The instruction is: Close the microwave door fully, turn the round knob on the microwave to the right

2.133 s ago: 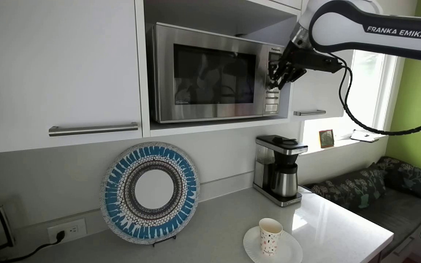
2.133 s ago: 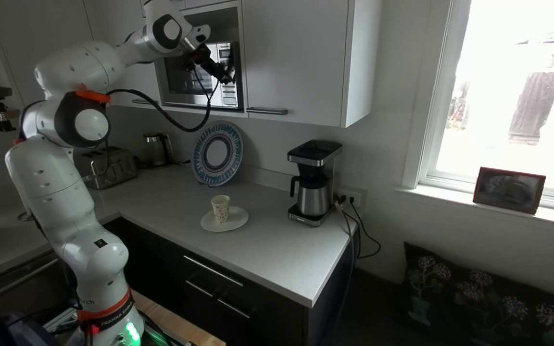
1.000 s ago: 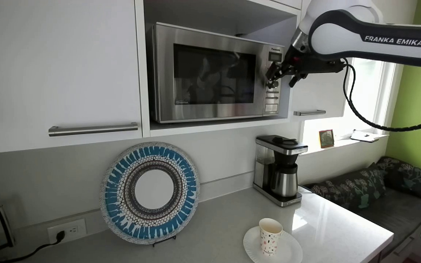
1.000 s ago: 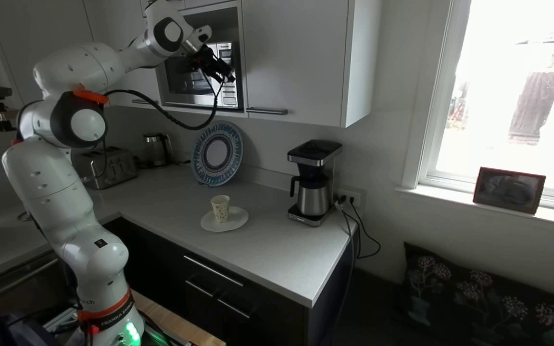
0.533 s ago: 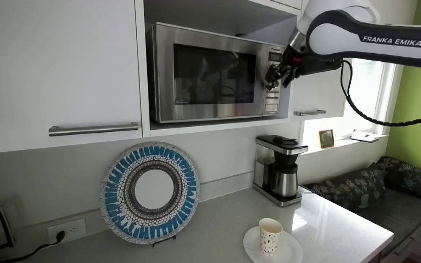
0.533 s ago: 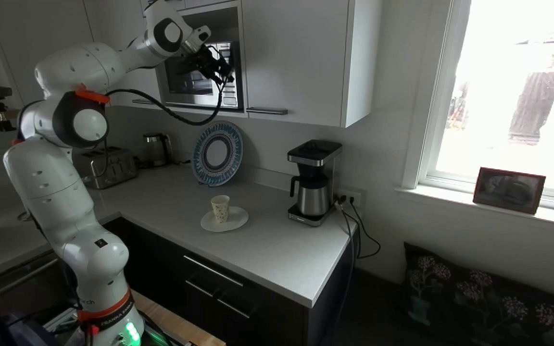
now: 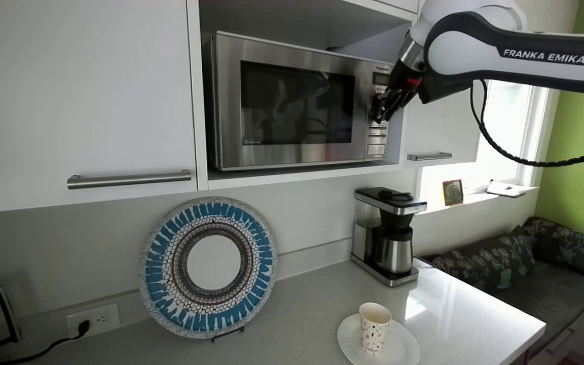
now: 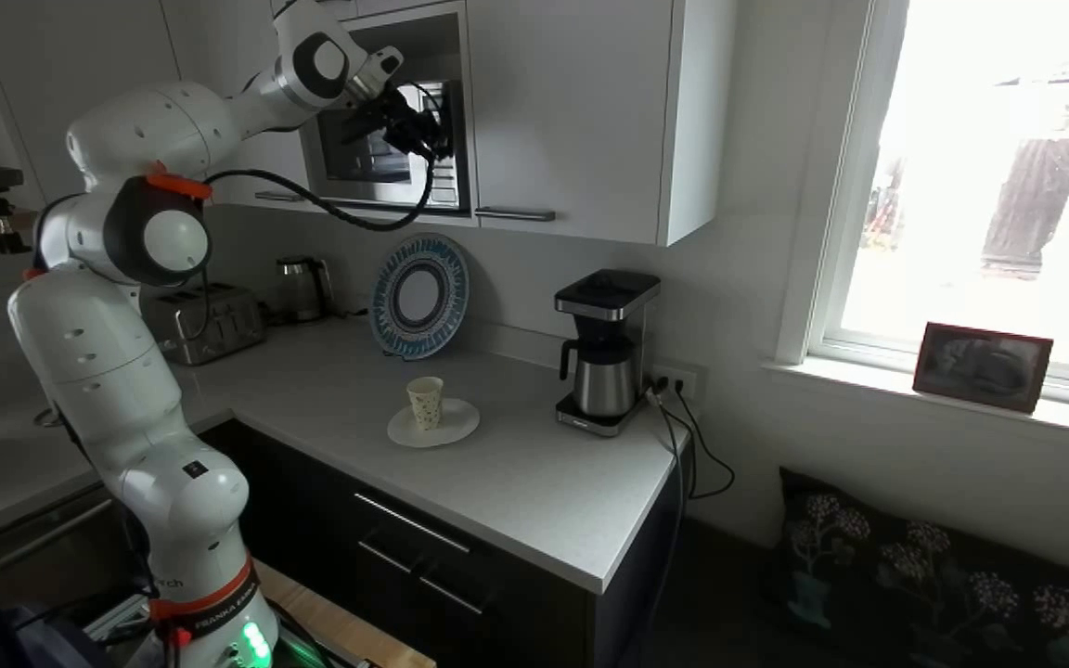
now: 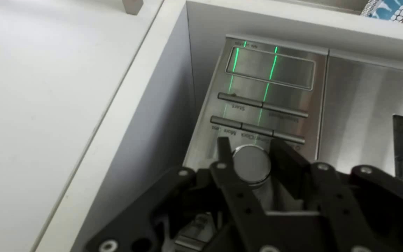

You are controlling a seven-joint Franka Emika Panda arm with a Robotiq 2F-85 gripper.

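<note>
Wrist view, read left to right: we noted a white cabinet door [image 9: 47, 105], then the control panel [image 9: 292, 96], its lettering [image 9: 238, 107] upside down. Low in this view the gripper [image 9: 251, 149] straddled the round knob [image 9: 251, 163]. We recorded the jaws as parted partway with the knob between them; we could not tell whether they pressed on it. Right of the panel, across a thin seam [image 9: 323, 105], lay the microwave door [image 9: 359, 115], flush with it. In both exterior views we logged, from the left, a patterned disc [image 7: 208, 263], on edge, a speckled cup [image 7: 375, 328] upright on a white plate [image 7: 404, 347], and a coffee maker [image 7: 391, 234]. Higher up, the microwave [image 7: 297, 101] sat in its niche [image 7: 282, 20], the gripper at its right-hand end.
</note>
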